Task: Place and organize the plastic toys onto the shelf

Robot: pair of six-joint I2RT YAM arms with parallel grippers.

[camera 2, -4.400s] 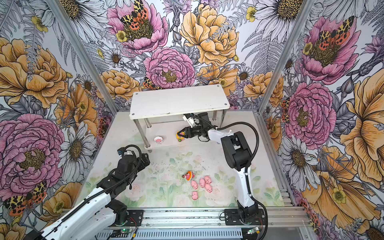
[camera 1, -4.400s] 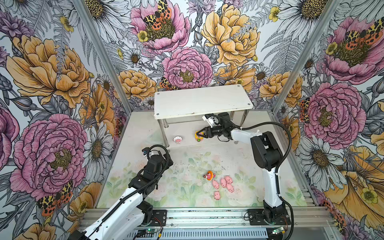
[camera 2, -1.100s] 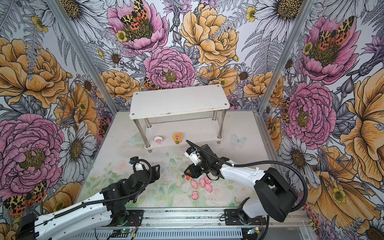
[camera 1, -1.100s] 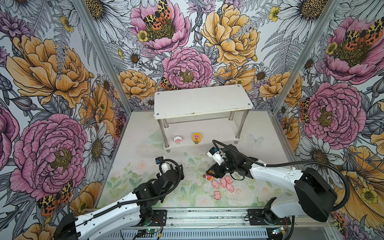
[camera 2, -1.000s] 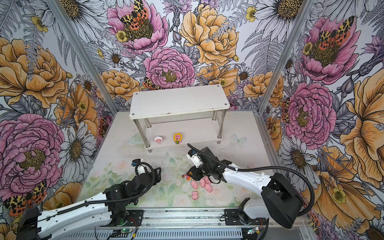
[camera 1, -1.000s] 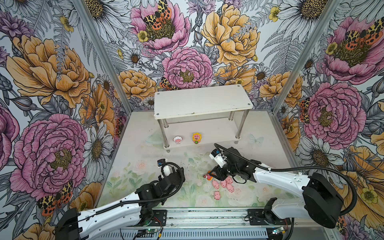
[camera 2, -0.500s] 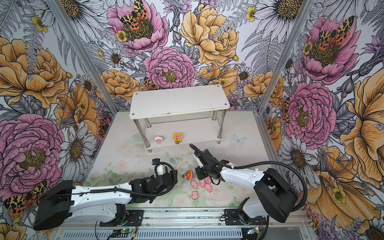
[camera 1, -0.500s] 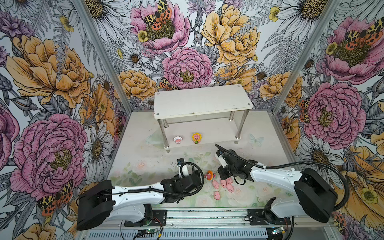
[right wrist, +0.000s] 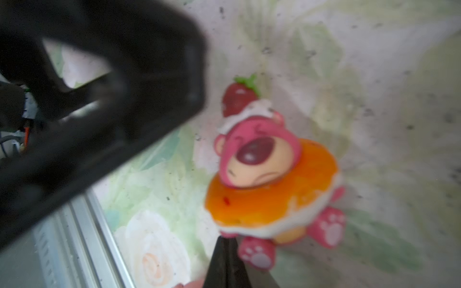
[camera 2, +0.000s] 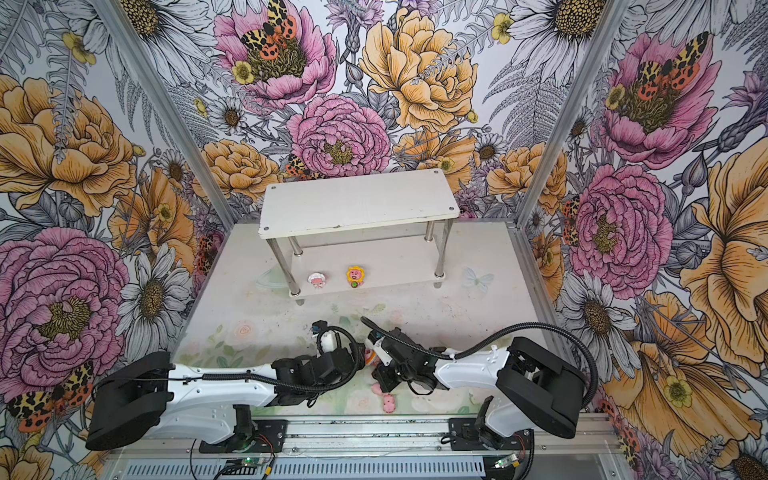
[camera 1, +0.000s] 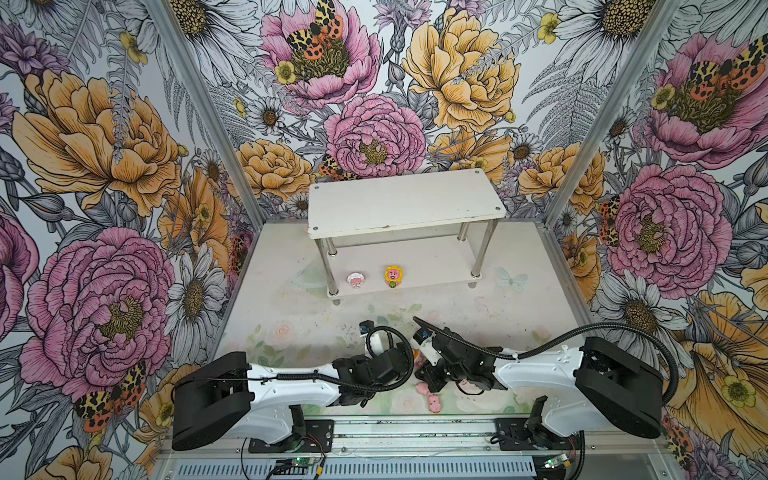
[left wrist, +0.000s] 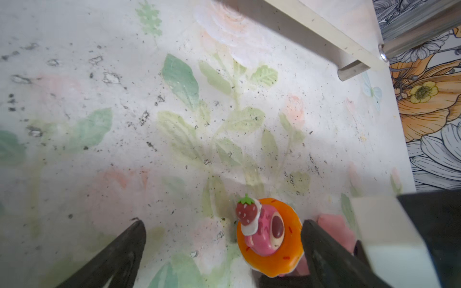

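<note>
Floral-print mat [camera 1: 291,316] inside floral walls, shelf [camera 1: 399,199] at the back.

Progress: 2 toys placed. Hooded toy [camera 1: 355,279] and sunflower toy [camera 1: 393,276] stand side by side, a bit apart, on the lower tier near its left legs. No toy on the top board.

Left to do: orange toy [left wrist: 269,239] is on the mat at the front, tipped over, between the two arms. Pigs [camera 1: 434,402] are on the mat just beside it. Only two show clearly in the top views; the arms cover the rest, so I can't count them.

Left gripper [left wrist: 222,222]: fingers spread wide and low at the mat. The orange toy sits in the gap, hard against one finger [left wrist: 324,249]. Looks like a pre-grasp, nothing held.

Right gripper [right wrist: 225,251]: fingers pressed together, tip right at the orange toy's lower rim. Can't see anything pinched. The wrist view is blurry.

Estimate: roughly a quarter done. Orange toy looks like the next pick, then the pigs.

Text and labels: no brand, label or writing is readable on the toys, shelf or arms.
</note>
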